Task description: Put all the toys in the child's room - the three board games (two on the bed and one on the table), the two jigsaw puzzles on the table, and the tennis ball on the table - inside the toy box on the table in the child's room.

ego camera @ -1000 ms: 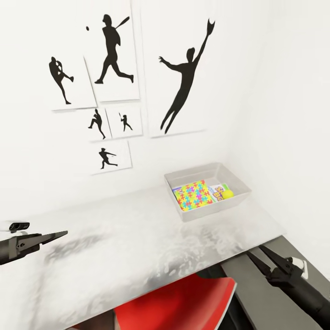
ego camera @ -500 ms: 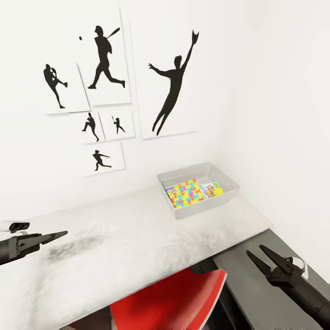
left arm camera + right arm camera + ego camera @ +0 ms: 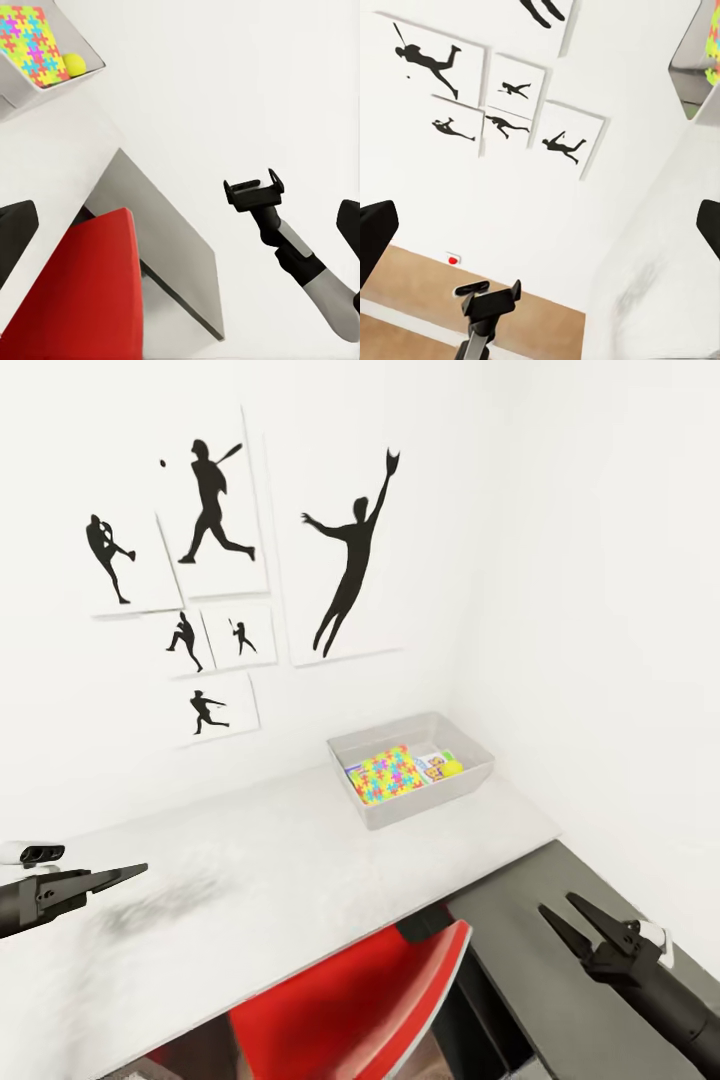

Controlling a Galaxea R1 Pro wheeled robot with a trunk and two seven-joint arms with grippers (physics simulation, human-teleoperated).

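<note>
The shallow light grey toy box [image 3: 478,780] on the pale grey counter [image 3: 280,860] holds a mosaic jigsaw puzzle [image 3: 386,775] and a small yellow-green tennis ball [image 3: 453,768]. Both the left gripper [image 3: 135,872] and the right gripper [image 3: 562,913] have their fingers wide apart, holding nothing.

The table [image 3: 300,860] has a pale grey, smooth top with a faint mottled sheen, joined to a matt dark grey top. The toy box [image 3: 385,815] looks like matt grey plastic. The chair [image 3: 350,1000] is glossy red plastic. A wood-plank floor [image 3: 420,292] looks satin.

White walls [image 3: 560,560]; silhouette posters [image 3: 345,560]; red chair [image 3: 340,1010]
</note>
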